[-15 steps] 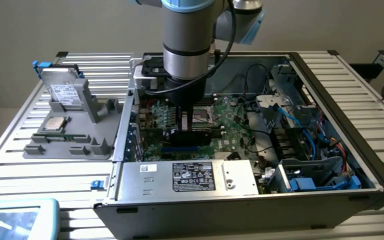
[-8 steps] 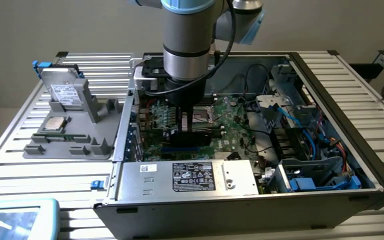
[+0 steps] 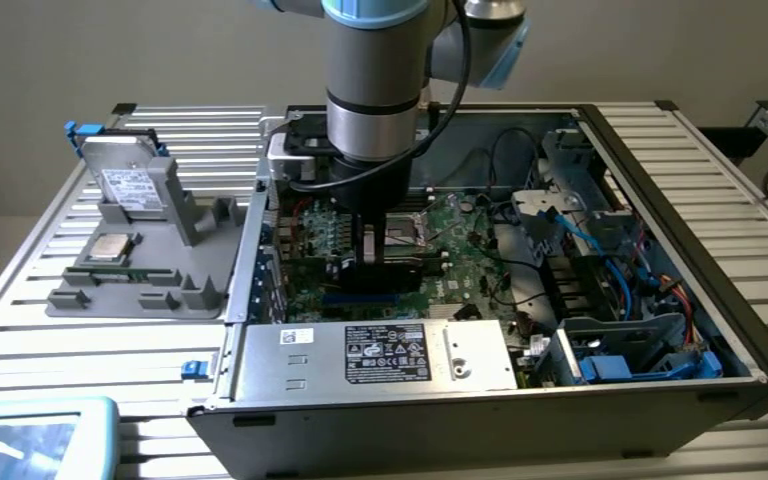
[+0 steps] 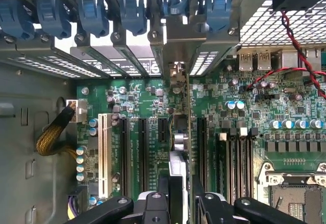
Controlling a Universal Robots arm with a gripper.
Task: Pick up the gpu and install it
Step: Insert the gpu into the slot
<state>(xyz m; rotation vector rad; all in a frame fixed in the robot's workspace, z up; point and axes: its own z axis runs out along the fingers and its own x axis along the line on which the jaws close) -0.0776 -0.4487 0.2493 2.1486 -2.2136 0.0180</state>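
"Gripper (image 3: 376, 252) state, as the exterior view gives it?"

"Narrow, clamped on the gpu (image 3: 404, 268). The wrist view agrees: the gripper (image 4: 179, 199) has a black finger on each face of the gpu (image 4: 179, 142), which stands on edge between them."

"And where does the card sit?"

"Inside the open computer case (image 3: 424, 435), over the green motherboard (image 3: 471, 235), near the middle of the exterior view's clock face. In the wrist view it runs alongside the black expansion slots (image 4: 144, 152). Its silver bracket (image 4: 175, 74) is up against the case's rear wall, among the blue latches (image 4: 91, 12). Whether its edge is fully down in a slot cannot be told."

"Around it?"

"A white slot (image 4: 104, 152) lies past the black ones, then a yellow braided cable (image 4: 51, 135). On the card's other side are the memory slots (image 4: 234, 152) and the processor socket (image 4: 295, 198), with a red-and-black twisted wire (image 4: 293, 43) over the board."

"Farther out, on the exterior view?"

"The silver power supply (image 3: 384, 355) lies at six o'clock of the gripper, blue cables (image 3: 624, 290) at three o'clock. Outside the case at nine o'clock, a grey fixture (image 3: 157, 285) carries an upright silver drive (image 3: 131, 185) and a square processor chip (image 3: 113, 247)."
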